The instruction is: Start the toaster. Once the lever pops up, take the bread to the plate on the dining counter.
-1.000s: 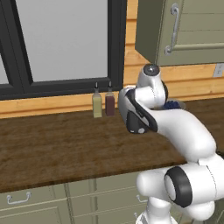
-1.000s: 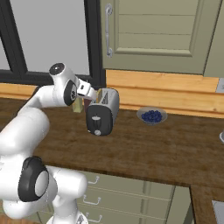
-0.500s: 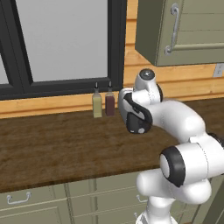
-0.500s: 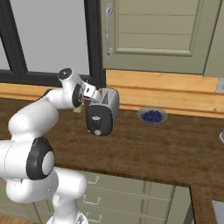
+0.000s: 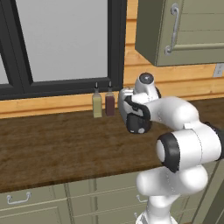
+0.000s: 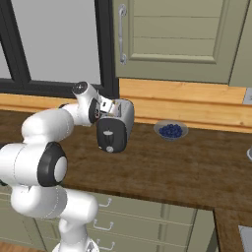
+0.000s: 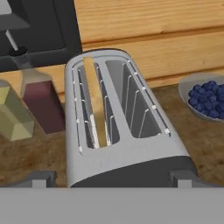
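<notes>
The silver toaster (image 7: 118, 131) stands on the wall counter, its black end panel (image 6: 111, 135) facing the base. A pale slice of bread (image 7: 97, 105) stands upright in its left slot in the hand view; the other slot is empty. My gripper (image 7: 113, 179) hovers just above the toaster's near end, open, one fingertip (image 7: 41, 178) on each side and nothing between them. In the right base view the gripper (image 6: 109, 107) sits at the toaster's top left edge. The plate and the dining counter are out of view.
An olive bottle (image 5: 97, 104) and a dark red bottle (image 5: 110, 103) stand just left of the toaster by the window. A bowl of blueberries (image 6: 171, 130) sits to its right. A wall cabinet (image 6: 172, 39) hangs above.
The hand has moved in closer over the toaster and the elbow has swung forward. The jaws stayed open; the toaster and bread have not moved.
</notes>
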### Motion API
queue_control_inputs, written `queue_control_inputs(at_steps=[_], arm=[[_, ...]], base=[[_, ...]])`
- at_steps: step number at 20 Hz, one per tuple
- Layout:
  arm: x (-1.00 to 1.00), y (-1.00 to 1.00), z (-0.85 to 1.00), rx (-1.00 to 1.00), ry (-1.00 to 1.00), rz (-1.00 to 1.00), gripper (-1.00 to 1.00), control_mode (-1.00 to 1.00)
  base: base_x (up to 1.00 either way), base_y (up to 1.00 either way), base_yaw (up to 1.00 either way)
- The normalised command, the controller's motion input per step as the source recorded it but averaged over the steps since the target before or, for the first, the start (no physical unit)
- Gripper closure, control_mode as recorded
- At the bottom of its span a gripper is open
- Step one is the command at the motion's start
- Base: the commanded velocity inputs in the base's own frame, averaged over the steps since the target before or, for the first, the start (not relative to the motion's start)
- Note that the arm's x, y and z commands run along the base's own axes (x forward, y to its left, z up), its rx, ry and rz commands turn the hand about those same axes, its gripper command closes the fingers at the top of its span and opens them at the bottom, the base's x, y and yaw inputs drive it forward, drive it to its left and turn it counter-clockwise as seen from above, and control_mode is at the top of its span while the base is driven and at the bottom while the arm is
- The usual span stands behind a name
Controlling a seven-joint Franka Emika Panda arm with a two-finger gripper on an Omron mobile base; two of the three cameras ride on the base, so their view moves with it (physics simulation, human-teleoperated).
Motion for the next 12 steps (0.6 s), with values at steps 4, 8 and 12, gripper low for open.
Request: queue_control_inputs(at_steps=[4, 8, 12], arm=[[0.45, -0.04, -0.22, 0.00, 0.00, 0.01, -1.00, -1.00], [0.48, 0.00, -0.18, 0.00, 0.00, 0.02, -1.00, -1.00], [0.43, 0.00, -0.19, 0.00, 0.00, 0.01, -1.00, -1.00]], base=[[0.00, 0.00, 0.00], [0.00, 0.00, 0.00], [0.00, 0.00, 0.00]])
